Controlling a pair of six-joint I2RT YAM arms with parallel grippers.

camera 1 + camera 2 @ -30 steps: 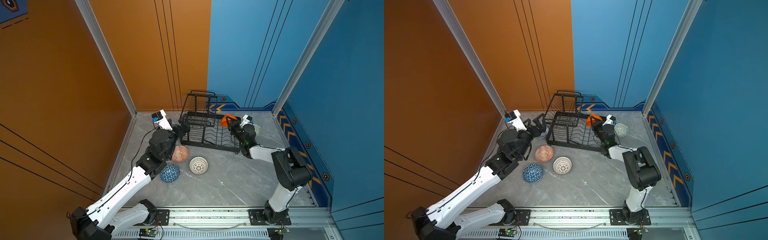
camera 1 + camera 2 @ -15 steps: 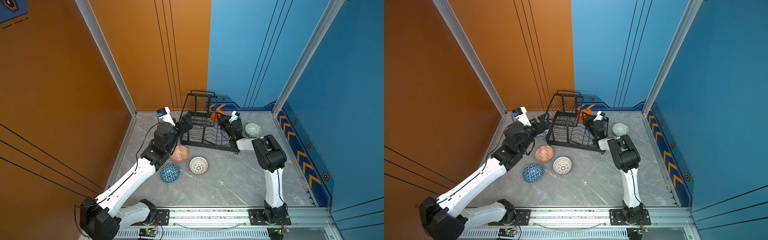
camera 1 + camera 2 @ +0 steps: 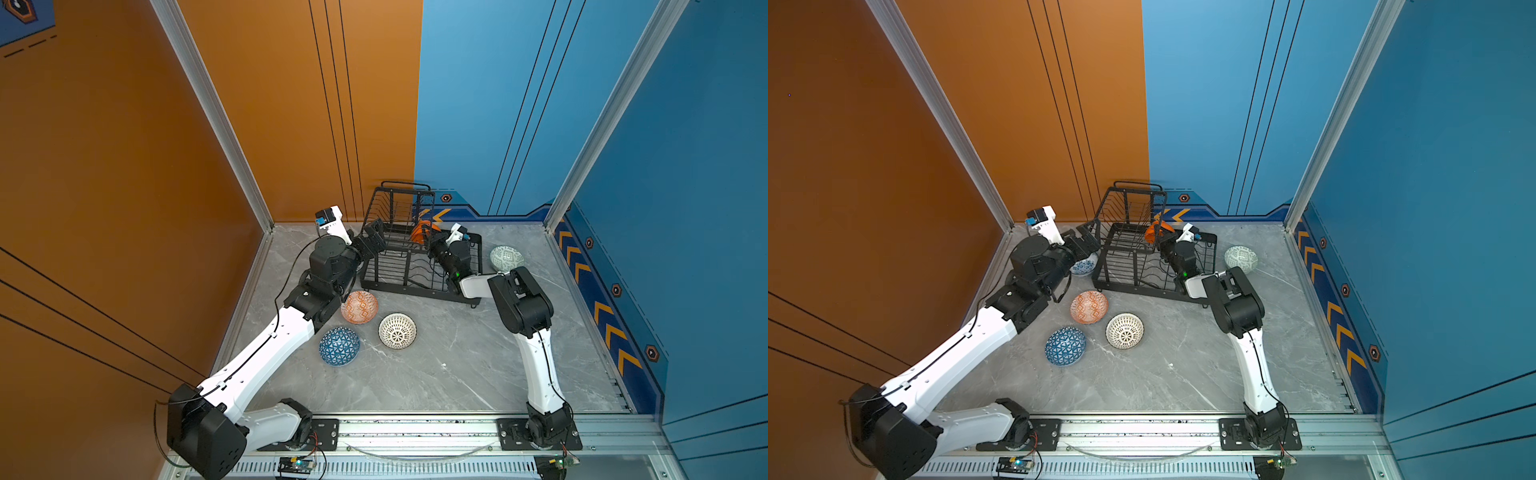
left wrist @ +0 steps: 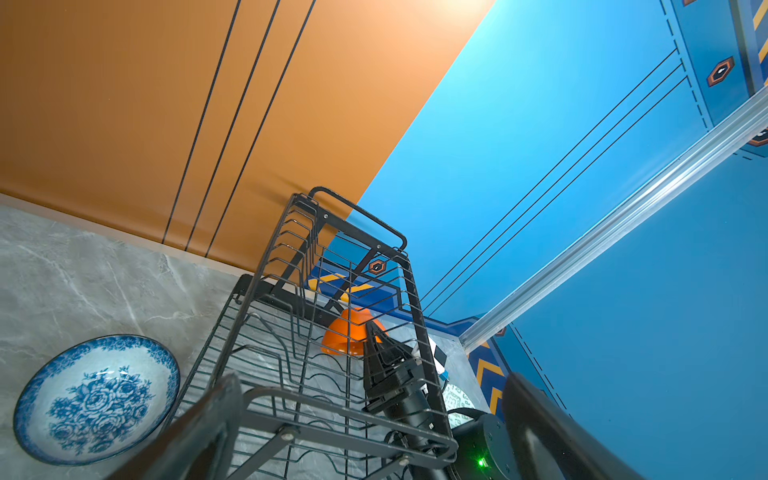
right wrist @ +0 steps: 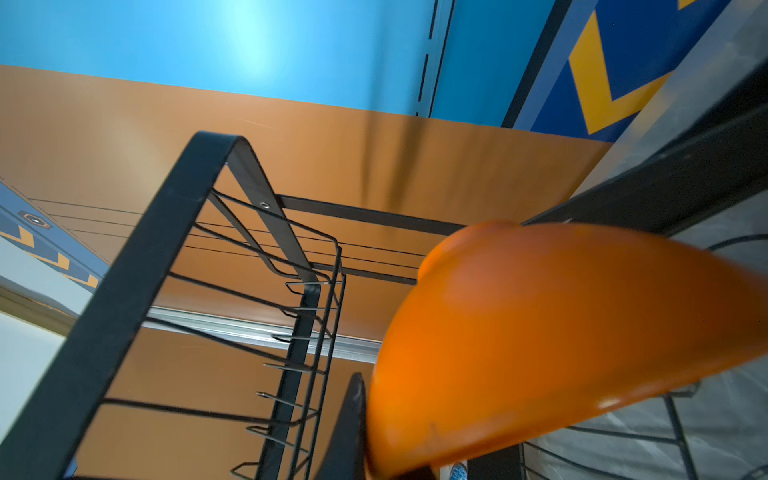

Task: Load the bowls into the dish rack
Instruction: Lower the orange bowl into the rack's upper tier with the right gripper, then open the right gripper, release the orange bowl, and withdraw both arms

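- Pinched tight at the rim by the right gripper: plain glossy orange round bowl, tilted on edge over the lower tier of the black metal wire dish rack, likely for slotting upright between wires.
- Spread wide and empty, left gripper flanking the rack's end rail without gripping; seemingly ready to brace it.
- Waiting on the grey marble tabletop: blue-white floral bowl beside the rack, orange-white patterned bowl, white dark-dotted bowl, blue triangle-patterned bowl, pale green patterned bowl.
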